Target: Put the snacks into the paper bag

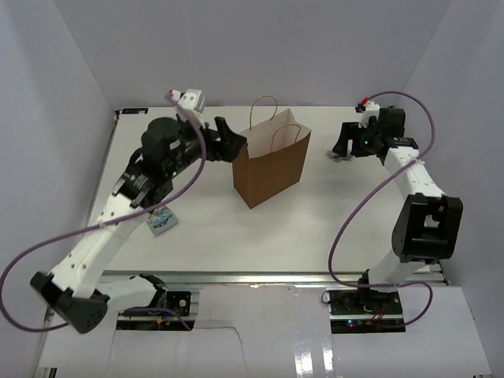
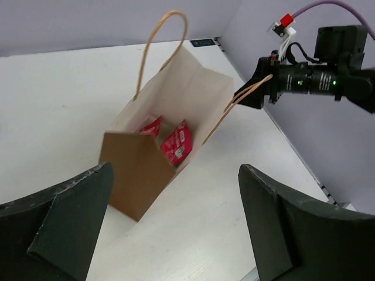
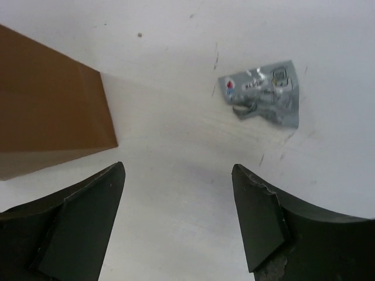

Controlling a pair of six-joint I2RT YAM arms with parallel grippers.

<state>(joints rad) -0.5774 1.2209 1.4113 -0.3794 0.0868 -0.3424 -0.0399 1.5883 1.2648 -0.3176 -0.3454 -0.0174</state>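
A light blue packet (image 1: 161,221) lies by the left arm; mid-table, the upright paper bag (image 1: 272,161) holds two red packets (image 2: 177,143), left gripper (image 1: 230,142) wide and empty beside its mouth; farther right, right gripper (image 3: 177,170) spread empty above a grey packet (image 3: 262,93).

No lettering is reading legibly. The crinkled silver foil packet (image 3: 262,93) is showing a red emblem and blurred small print. The red foil packets (image 2: 177,143) are showing indistinct white marks.

White tbl (image 1: 236,236), pale lilac walls (image 1: 315,47)
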